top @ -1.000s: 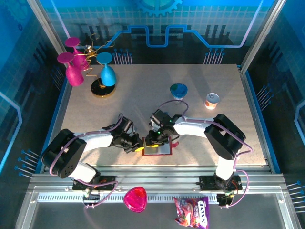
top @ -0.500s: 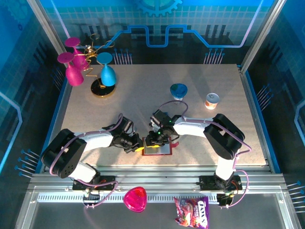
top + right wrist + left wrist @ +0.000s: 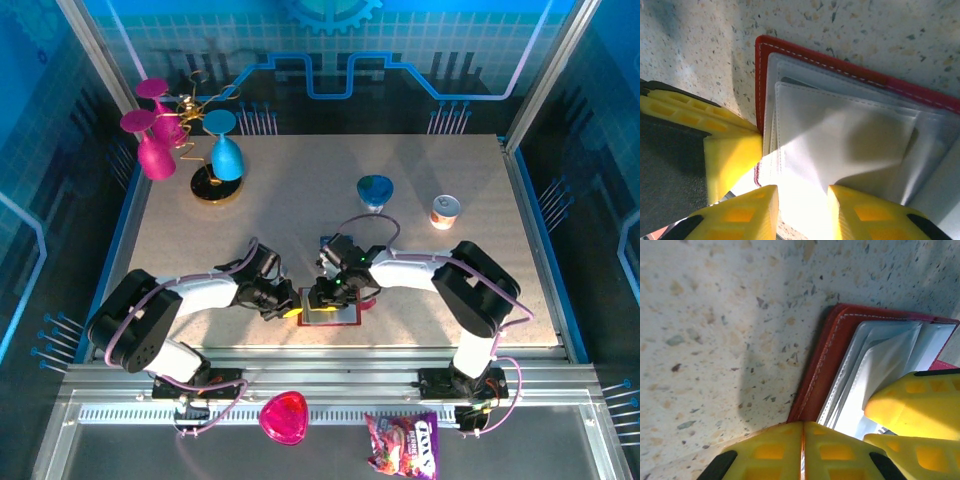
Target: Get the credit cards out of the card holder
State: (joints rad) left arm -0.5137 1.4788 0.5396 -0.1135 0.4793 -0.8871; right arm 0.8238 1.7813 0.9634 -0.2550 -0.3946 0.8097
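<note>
Lying open on counter [image 3: 300, 210]: card holder [image 3: 340, 318], long axis left-to-right. Left claw [image 3: 803, 430] pinches its left edge; right claw [image 3: 802, 195], half-spread, sits over the pockets [image 3: 840, 135].

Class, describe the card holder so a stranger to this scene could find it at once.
Go to the middle of the near edge of the speckled table. The card holder lies open there: a small dark red wallet with greyish clear pockets. Unlike the blue-green cup and small can standing farther back, it is flat and red.
</note>
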